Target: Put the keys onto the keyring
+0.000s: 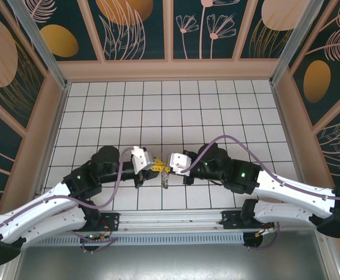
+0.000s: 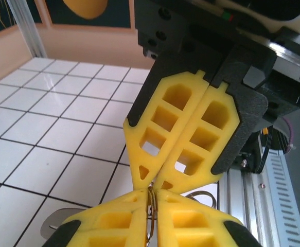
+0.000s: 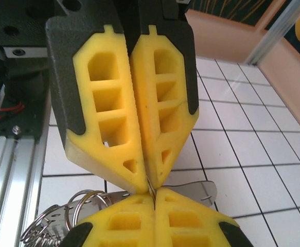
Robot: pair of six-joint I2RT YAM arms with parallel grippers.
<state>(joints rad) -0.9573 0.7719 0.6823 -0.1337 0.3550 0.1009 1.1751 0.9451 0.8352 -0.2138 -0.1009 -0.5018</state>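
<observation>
Nearest the lens: the left gripper (image 2: 151, 194). Its own yellow fingers fill the bottom of the left wrist view, slightly apart and closing on a thin grey wire.
Facing tool: the right gripper (image 2: 153, 181) meets it tip to tip, fingers closed, with the same wire running up into the seam between them.
Keyring: the keyring (image 2: 151, 221) is that wire. The right gripper's tips pinch it while the left's are still closing on it, and in the top view it hangs just below their meeting point, over the tiles.
Loops: the small silver loops (image 3: 62, 218) bunch on the hoop, low and left of the right gripper's fingers in its wrist view, close to the rail.
Tab: a flat silver tab (image 3: 193, 188) lies just behind the joined tips. I cannot tell whether it is a key.
Edges: the aluminium rail (image 1: 170, 220) runs along the near edge, close behind the grippers. Peach wall boards (image 1: 170, 70) close the far side and both flanks, with aluminium posts (image 1: 41, 41) rising at the far corners.
Open room: tiles stretch from the grippers to the far board and out to both side boards. The tight side is the near one, towards the rail.
Surface: the table (image 1: 216, 111) is glossy white tile with a black grid.
Room: dark teal panels (image 1: 137, 29) carry pale leaf drawings and orange ovals.
Arms: both bend inward from their bases, and purple cables (image 1: 116, 184) loop along them.
</observation>
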